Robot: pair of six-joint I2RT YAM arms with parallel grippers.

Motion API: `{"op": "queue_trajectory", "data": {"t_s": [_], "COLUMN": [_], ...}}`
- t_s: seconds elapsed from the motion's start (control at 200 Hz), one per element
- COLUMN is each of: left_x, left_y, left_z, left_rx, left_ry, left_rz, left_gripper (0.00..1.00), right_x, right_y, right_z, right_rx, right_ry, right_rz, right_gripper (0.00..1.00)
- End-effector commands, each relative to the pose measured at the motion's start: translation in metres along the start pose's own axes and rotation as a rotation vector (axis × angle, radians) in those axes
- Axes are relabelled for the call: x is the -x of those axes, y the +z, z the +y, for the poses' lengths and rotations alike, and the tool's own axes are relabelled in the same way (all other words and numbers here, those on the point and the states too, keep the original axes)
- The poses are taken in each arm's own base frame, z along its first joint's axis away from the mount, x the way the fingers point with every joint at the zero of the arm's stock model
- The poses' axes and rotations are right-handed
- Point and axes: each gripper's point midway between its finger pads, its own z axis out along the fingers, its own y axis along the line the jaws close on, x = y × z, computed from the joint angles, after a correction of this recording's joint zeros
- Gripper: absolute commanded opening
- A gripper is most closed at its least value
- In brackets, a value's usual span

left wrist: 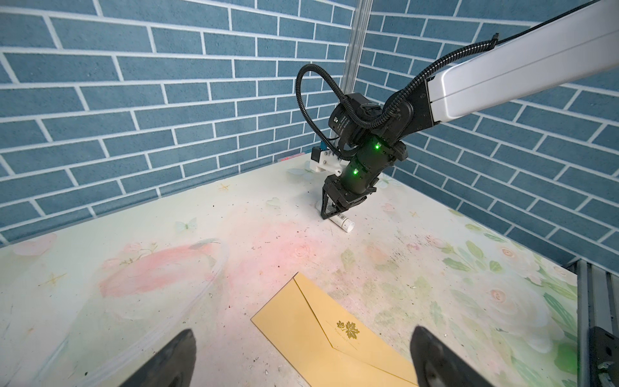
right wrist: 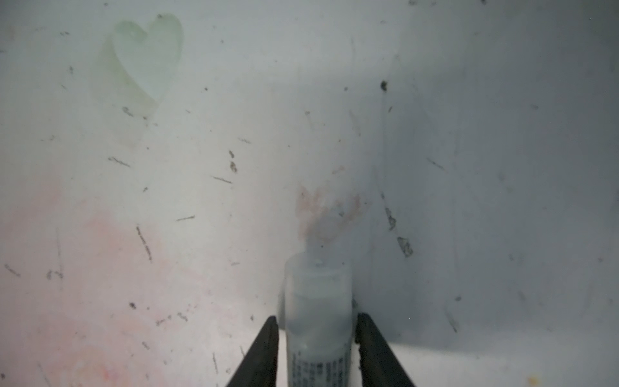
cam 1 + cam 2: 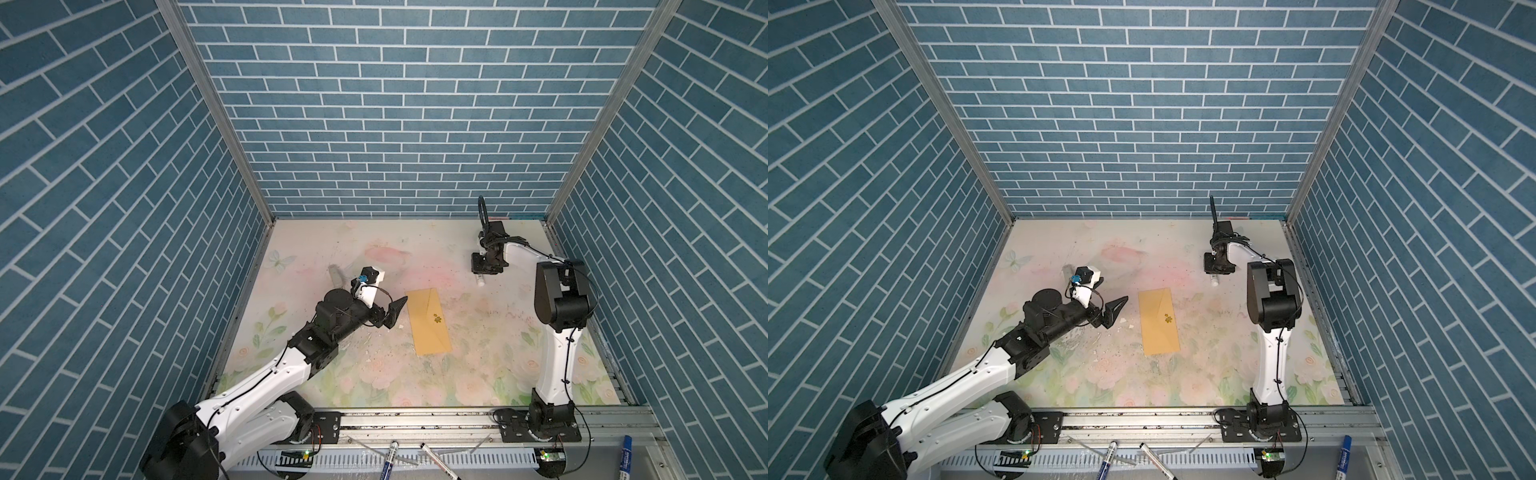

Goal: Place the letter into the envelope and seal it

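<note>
The right pincer (image 2: 318, 316) is down at the desk (image 3: 374, 257), toward its far right corner. It straddles a small white tube (image 2: 318, 295) that looks like a glue stick. The right wrist view shows a sliver of space between each jaw and the tube, so the jaws are narrow but not clamping. Seen from the left wrist, the tube (image 1: 341, 222) lies on its side on the desk.

The left pincer (image 3: 395, 311) hangs wide and empty, just beside one long edge of the envelope (image 3: 428, 322) on the side toward the desk's left edge. It is not touching it.

The envelope lies flat near the middle of the desk, its length running from the far edge toward the near one. Its pointed flap is folded down, with the gold sticker (image 3: 437, 319) at the tip. The letter is nowhere in view. My guess is that it is already inside, though nothing shows it.

The step in hand looks like sealing, with the glue tube either about to be gripped or just let go.

- **If the tube is let go:** the right pincer should rise straight up so it does not roll the tube.
- **After that:** one pincer should press along the flap while the other steadies the envelope against sliding.
</note>
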Motion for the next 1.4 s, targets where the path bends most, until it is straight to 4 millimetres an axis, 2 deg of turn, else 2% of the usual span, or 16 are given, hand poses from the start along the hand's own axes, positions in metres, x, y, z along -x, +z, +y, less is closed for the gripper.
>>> {"op": "queue_trajectory", "data": {"t_s": [0.0, 0.29, 0.46, 0.475, 0.625, 0.785, 0.865, 0.93, 1.005, 1.105, 1.215, 1.395], "left_x": [-0.002, -0.005, -0.01, -0.009, -0.012, -0.016, -0.019, -0.022, -0.029, -0.041, -0.048, -0.064], "left_y": [-0.001, -0.002, -0.009, -0.01, -0.028, -0.054, -0.065, -0.074, -0.081, -0.093, -0.103, -0.113], "left_z": [0.004, 0.008, 0.031, 0.035, 0.077, 0.128, 0.147, 0.162, 0.176, 0.194, 0.208, 0.223], "left_rx": [0.011, 0.039, 0.17, 0.188, 0.394, 0.62, 0.708, 0.772, 0.83, 0.91, 0.964, 1.023], "left_ry": [-0.003, -0.001, 0.0, -0.001, -0.005, 0.0, 0.024, 0.04, 0.054, 0.063, 0.077, 0.086], "left_rz": [-0.01, -0.009, 0.009, 0.008, 0.002, -0.013, -0.014, -0.009, 0.0, 0.005, 0.005, 0.015], "left_gripper": [1.0, 1.0, 1.0, 1.0, 1.0, 1.0, 1.0, 1.0, 1.0, 1.0, 1.0, 1.0], "right_x": [-0.01, -0.004, 0.011, 0.014, 0.036, 0.054, 0.056, 0.052, 0.044, 0.023, -0.007, -0.056], "right_y": [0.008, 0.002, -0.018, -0.022, -0.065, -0.128, -0.162, -0.186, -0.214, -0.238, -0.242, -0.224], "right_z": [-0.004, -0.001, 0.003, 0.008, 0.018, 0.029, 0.031, 0.03, 0.027, 0.014, -0.01, -0.065], "right_rx": [-0.005, 0.007, 0.015, 0.042, 0.084, 0.129, 0.143, 0.147, 0.14, 0.101, 0.003, -0.256], "right_ry": [0.008, 0.011, 0.013, 0.011, 0.001, -0.032, -0.055, -0.068, -0.072, -0.056, -0.02, 0.061], "right_rz": [0.055, 0.041, -0.009, -0.017, -0.121, -0.317, -0.44, -0.54, -0.665, -0.82, -0.924, -0.953], "right_gripper": [0.44, 0.57, 0.7, 0.71, 0.82, 0.93, 0.94, 0.98, 0.99, 0.99, 0.99, 0.99]}}
